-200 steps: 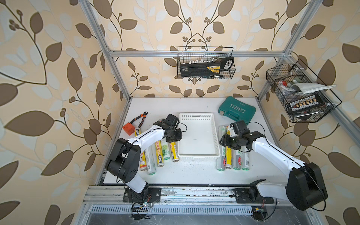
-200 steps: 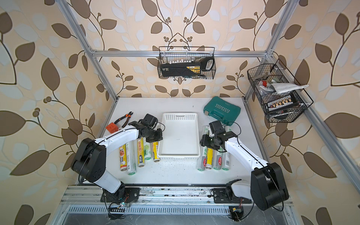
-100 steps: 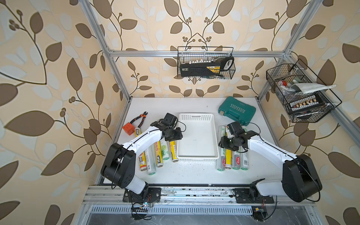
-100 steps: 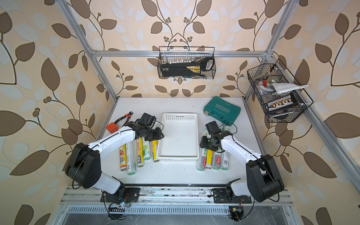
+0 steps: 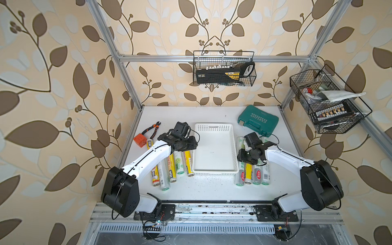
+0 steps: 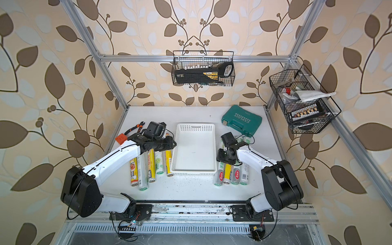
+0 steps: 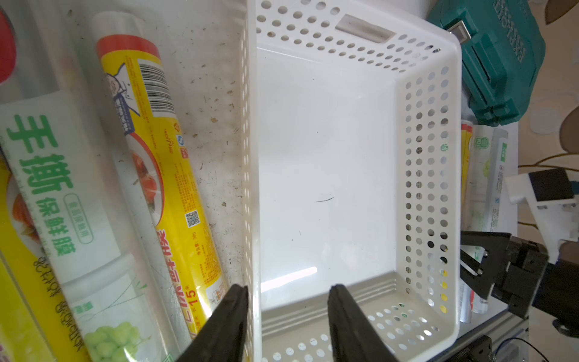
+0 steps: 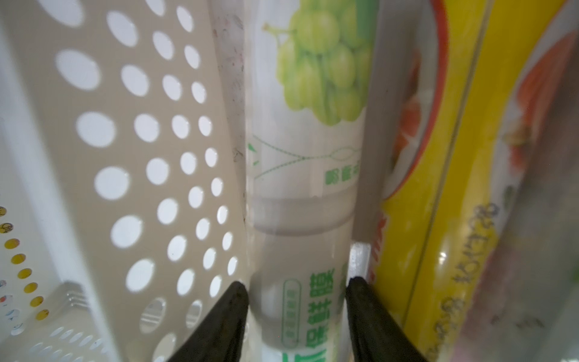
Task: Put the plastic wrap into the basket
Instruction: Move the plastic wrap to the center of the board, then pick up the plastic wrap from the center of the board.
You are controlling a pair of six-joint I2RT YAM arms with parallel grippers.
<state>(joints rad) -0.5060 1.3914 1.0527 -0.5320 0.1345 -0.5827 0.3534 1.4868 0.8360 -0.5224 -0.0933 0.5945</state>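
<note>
Left gripper (image 7: 287, 290) hangs with jaws apart straddling the left wall of the basket (image 5: 214, 127), beside five rolls (image 5: 179, 166) lying flat, long axes near-to-far along it; right gripper (image 8: 296, 282) clamps the roll (image 8: 307, 156) nearest its right wall, having edged toward the basket since a second ago; some rolls shifted slightly

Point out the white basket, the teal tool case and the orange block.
white basket (image 5: 213, 127), in a top view, perforated far wall.
teal tool case (image 5: 257, 119), in a top view, middle of lid.
orange block (image 5: 140, 140), in a top view, top face.
</note>
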